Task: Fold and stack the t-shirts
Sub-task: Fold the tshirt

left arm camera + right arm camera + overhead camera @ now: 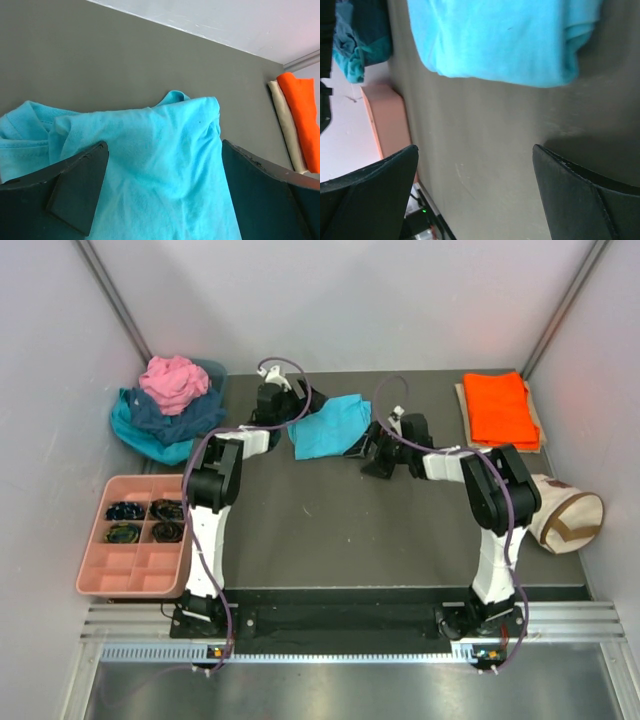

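Holding the left hand [162,145] wide open at the back of the table [330,530], with its black fingers [75,185] on either side of the turquoise t-shirt [325,425], gripping nothing. Not managing to tell from any view whether those fingers are touching the cloth. Holding the right hand [475,147] just as wide open and empty, low over bare table beside the near right edge of the same shirt, pointing towards it. Seeing that turquoise t-shirt lying loosely rumpled at the middle back of the table, between the two hands, with one part doubled over itself. Seeing the orange t-shirt [500,408] lying folded flat at the back right corner, on top of a cream layer [287,127] showing along its left side, well apart from the turquoise one. Seeing a heap sitting in the back left corner: the pink t-shirt [172,380] crumpled on top, the navy t-shirt [190,415] under it, the teal t-shirt [135,430] at the bottom. Seeing a pink compartment tray [130,575] resting at the left edge, nearer than the heap, carrying dark coiled things [147,520] in its four far compartments. Seeing a cream canvas bag [565,520] with a brown strap lying on its side at the right edge, just beside the right arm.
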`<control>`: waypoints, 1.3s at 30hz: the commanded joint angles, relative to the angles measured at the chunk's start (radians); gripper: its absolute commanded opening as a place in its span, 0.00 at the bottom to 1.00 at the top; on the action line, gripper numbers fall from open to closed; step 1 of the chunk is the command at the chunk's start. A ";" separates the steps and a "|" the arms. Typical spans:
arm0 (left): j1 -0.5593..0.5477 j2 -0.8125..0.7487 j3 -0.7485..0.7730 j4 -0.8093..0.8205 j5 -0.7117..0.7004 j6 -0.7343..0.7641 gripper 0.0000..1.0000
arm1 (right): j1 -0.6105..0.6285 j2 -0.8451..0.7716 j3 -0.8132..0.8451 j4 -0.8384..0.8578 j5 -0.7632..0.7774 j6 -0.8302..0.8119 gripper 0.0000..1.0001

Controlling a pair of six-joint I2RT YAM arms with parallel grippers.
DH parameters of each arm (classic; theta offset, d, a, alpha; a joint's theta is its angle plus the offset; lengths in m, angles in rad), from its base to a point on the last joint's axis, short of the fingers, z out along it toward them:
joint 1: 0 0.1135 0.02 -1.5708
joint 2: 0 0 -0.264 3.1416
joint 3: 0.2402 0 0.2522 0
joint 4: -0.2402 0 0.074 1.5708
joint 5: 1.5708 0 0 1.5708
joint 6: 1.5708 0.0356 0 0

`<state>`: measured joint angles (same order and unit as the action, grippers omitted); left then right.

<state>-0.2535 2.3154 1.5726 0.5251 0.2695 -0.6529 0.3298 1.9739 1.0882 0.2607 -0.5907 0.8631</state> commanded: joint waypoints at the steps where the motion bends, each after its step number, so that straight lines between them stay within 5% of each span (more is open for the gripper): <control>1: 0.010 0.036 0.041 0.059 0.020 -0.013 0.99 | 0.078 -0.037 -0.004 0.109 0.067 0.111 0.95; 15: 0.025 0.039 0.012 0.047 0.027 -0.005 0.99 | 0.233 0.088 0.075 0.108 0.380 0.387 0.95; 27: 0.057 0.009 -0.036 0.009 0.004 0.022 0.99 | 0.239 0.144 0.173 -0.058 0.580 0.421 0.96; 39: 0.082 -0.080 -0.187 -0.030 -0.073 0.045 0.99 | 0.235 0.256 0.305 -0.150 0.623 0.439 0.96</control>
<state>-0.1940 2.2967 1.4544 0.5472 0.2478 -0.6281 0.5602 2.1555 1.3628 0.2417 -0.0406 1.3056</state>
